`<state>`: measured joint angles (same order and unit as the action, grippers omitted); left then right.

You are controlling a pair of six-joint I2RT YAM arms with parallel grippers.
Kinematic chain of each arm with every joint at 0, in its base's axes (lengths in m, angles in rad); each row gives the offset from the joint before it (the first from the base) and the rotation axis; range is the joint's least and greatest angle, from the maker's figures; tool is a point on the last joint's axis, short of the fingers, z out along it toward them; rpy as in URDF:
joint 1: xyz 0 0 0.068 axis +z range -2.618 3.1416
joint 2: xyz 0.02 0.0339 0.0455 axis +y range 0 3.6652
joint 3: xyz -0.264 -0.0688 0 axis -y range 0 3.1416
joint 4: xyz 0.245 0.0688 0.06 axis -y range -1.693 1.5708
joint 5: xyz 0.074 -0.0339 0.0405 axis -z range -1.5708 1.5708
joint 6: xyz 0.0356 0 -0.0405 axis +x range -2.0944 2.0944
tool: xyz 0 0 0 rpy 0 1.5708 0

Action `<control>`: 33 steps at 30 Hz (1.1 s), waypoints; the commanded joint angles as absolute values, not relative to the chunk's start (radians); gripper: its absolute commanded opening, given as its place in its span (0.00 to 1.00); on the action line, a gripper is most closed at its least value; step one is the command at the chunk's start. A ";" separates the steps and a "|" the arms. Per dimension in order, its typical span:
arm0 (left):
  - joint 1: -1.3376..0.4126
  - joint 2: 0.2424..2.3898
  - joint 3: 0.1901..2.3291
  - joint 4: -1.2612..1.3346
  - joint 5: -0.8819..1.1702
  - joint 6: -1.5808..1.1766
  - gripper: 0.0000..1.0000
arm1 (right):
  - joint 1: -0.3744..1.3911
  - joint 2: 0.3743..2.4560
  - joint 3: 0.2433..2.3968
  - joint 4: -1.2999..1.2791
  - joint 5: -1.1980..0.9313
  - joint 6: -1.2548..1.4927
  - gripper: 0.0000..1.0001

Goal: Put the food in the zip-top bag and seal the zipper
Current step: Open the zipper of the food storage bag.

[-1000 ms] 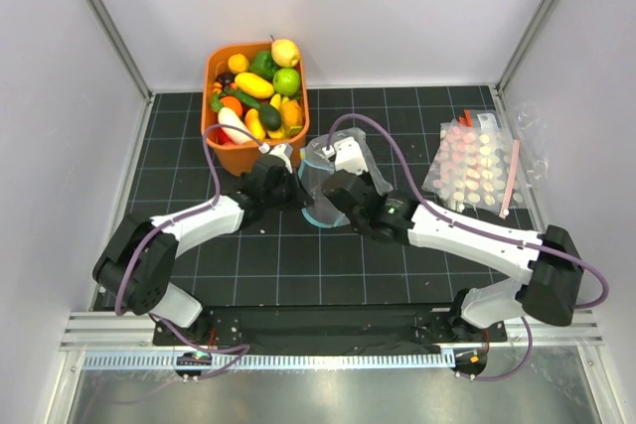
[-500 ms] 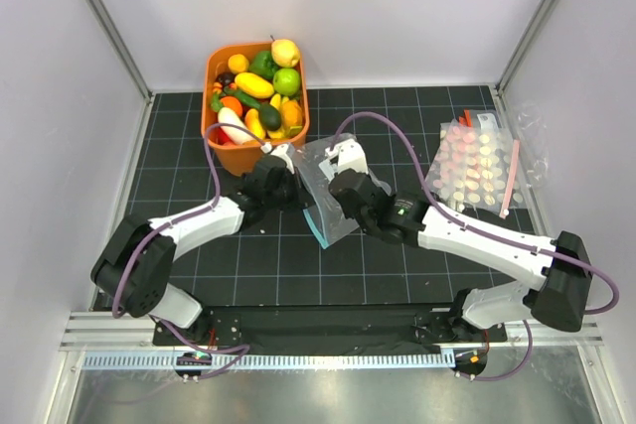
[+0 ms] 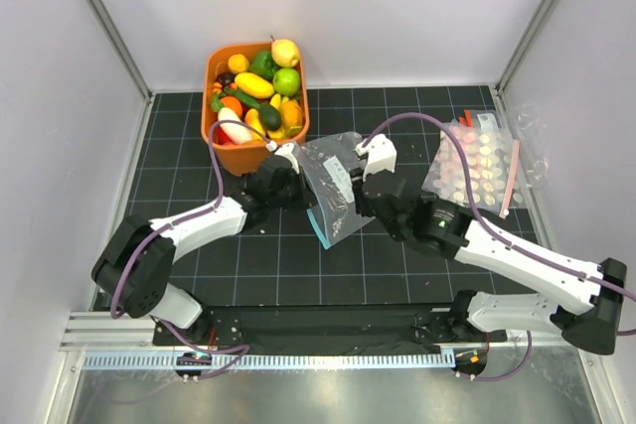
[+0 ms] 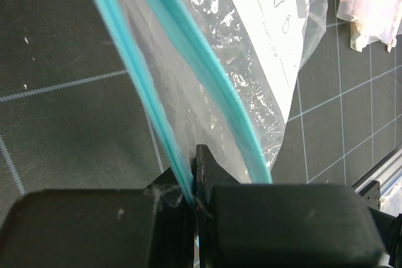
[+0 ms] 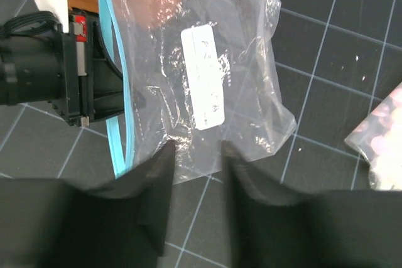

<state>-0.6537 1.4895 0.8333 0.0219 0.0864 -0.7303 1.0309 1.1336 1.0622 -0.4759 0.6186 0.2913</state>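
The zip-top bag (image 3: 333, 191) hangs crumpled and empty over the black mat between my two arms, with a white label on it. Its teal zipper (image 3: 315, 217) runs along the left edge. My left gripper (image 3: 295, 182) is shut on one strip of the zipper (image 4: 141, 86), while the other strip (image 4: 207, 73) stands apart, so the mouth is slightly parted. My right gripper (image 5: 196, 152) is open just off the bag (image 5: 213, 86), with nothing between its fingers. The food (image 3: 260, 86), several toy fruits and vegetables, fills the orange basket (image 3: 212, 67) behind the left gripper.
Crinkled clear packs with pink dots (image 3: 477, 171) lie at the right of the mat, also in the right wrist view's corner (image 5: 386, 149). White walls and metal frame rails enclose the mat on three sides.
The right gripper has let go of the bag, opened and drawn back to the right. The bag's mouth, held round before, has collapsed flat. The left gripper keeps its hold.
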 commanded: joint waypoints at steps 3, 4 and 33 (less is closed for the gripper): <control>-0.655 1.447 0.859 0.021 0.061 -0.710 0.00 | 1.029 1.114 1.038 -0.394 0.548 0.244 0.49; -0.655 1.440 0.856 0.021 0.063 -0.712 0.00 | 1.029 1.124 1.042 -0.387 0.485 0.238 0.50; -0.655 1.347 0.804 0.066 0.170 -0.750 0.00 | 1.029 1.426 0.966 -0.067 0.541 0.262 0.38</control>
